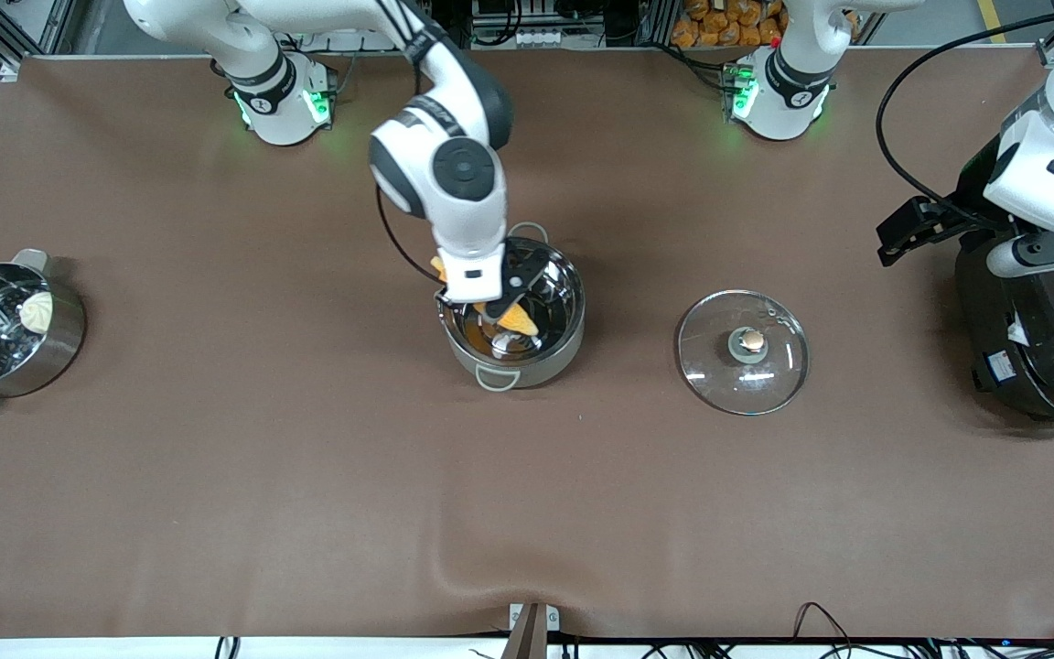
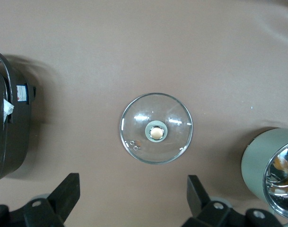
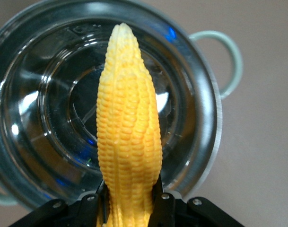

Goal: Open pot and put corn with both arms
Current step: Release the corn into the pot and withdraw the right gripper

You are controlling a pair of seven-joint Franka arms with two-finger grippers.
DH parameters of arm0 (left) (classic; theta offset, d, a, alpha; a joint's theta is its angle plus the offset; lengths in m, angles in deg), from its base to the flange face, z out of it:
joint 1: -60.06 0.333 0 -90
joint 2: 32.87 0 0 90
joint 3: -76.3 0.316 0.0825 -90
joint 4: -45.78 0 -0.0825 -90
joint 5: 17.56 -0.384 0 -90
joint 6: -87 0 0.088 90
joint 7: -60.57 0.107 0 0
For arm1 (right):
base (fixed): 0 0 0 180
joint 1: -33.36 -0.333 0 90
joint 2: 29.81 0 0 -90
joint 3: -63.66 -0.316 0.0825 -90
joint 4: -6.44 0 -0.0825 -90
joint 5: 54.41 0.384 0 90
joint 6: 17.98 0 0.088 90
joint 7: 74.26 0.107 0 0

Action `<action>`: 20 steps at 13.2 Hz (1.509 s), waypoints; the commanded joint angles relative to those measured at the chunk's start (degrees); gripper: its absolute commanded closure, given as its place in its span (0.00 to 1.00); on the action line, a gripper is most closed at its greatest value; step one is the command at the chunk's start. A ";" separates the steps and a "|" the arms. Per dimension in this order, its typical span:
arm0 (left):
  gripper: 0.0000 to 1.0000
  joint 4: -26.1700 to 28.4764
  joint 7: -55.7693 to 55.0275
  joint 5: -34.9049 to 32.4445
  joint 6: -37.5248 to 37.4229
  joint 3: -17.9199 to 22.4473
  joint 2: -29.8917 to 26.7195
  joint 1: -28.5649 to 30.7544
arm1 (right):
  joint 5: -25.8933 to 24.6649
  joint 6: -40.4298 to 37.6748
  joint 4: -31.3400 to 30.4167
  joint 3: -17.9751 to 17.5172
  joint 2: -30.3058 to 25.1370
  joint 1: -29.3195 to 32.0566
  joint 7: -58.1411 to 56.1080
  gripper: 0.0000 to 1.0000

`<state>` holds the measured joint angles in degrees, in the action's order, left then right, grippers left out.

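The shiny steel pot [image 1: 541, 366] stands open mid-table. Its glass lid [image 1: 743, 340] with a brass knob lies flat on the table beside it, toward the left arm's end. My right gripper [image 1: 495, 307] is shut on the yellow corn [image 1: 518, 320] and holds it over the pot's opening. In the right wrist view the corn [image 3: 128, 137] points across the pot's [image 3: 207, 109] inside, gripped at its thick end by my right gripper [image 3: 129, 201]. My left gripper [image 1: 898, 240] is open and empty, up in the air near the rice cooker. In its wrist view my left gripper [image 2: 131, 196] looks down on the lid [image 2: 156, 128] and the pot [image 2: 262, 161].
A steel pot with a perforated insert and a white lump [image 1: 5, 329] stands at the right arm's end of the table. A large black rice cooker [image 1: 1039, 348] stands at the left arm's end; it also shows in the left wrist view [image 2: 6, 137].
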<state>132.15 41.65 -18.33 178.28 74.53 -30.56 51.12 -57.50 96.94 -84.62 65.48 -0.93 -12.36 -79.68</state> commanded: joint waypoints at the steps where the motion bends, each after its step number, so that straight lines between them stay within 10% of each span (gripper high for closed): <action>1: 0.00 -0.85 1.79 0.76 -1.20 -0.69 -0.02 0.94 | -2.89 -0.14 3.16 0.56 3.63 -2.44 2.96 1.00; 5: 0.00 -0.93 3.28 0.77 -1.20 -0.42 -0.11 1.03 | -4.30 1.97 3.69 0.56 5.48 -3.76 4.89 1.00; 6: 0.00 -0.85 3.28 0.77 -1.20 -0.42 -0.20 1.03 | -4.30 1.97 3.69 0.56 5.57 -3.94 5.86 0.81; 7: 0.00 -0.85 3.54 0.77 -1.20 -0.42 -0.20 1.03 | -4.38 1.97 3.69 0.56 5.57 -3.94 7.52 0.15; 8: 0.00 -0.85 4.59 0.68 -1.37 -0.33 -0.20 1.03 | -4.30 1.97 3.69 0.56 5.31 -3.85 7.80 0.00; 20: 0.00 -0.85 11.37 -0.02 -2.16 -0.60 -0.20 1.03 | -2.98 -9.09 4.66 0.73 -6.46 15.89 0.20 0.00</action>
<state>132.07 51.56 -18.33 177.52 74.55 -30.56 51.45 -60.28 89.10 -78.28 67.42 -4.70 -2.14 -74.81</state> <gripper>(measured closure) 0.000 0.000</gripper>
